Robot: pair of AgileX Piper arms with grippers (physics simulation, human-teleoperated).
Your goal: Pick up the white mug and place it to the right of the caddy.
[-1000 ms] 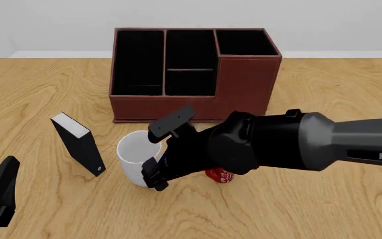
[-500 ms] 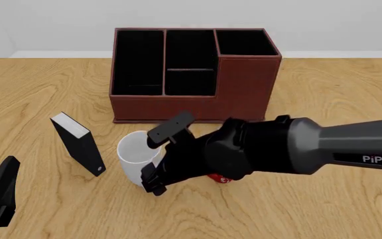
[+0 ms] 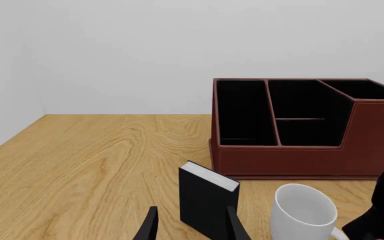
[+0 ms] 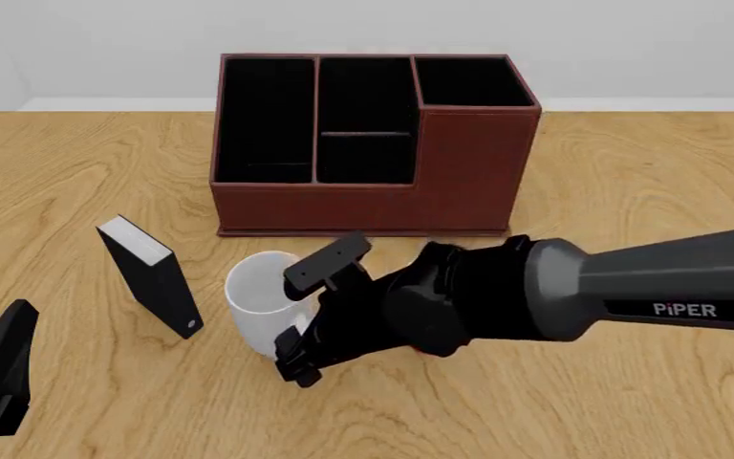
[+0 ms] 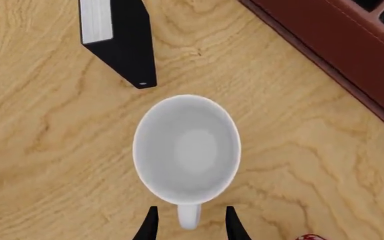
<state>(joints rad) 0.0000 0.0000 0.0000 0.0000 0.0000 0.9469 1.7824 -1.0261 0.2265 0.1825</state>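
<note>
Mug (image 5: 186, 150) stands upright before the caddy (image 4: 367, 143); right jaws (image 5: 188, 225) released, straddling its handle; left jaws (image 3: 190, 225) released.

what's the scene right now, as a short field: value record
mug: white, upright, on the table in front of the caddy, handle toward the right gripper
caddy: behind the mug, compartments empty
black box: standing left of the mug
right gripper: open, fingers either side of the mug handle
left gripper: open, apart from everything, at the table's near left
table: wood
</note>
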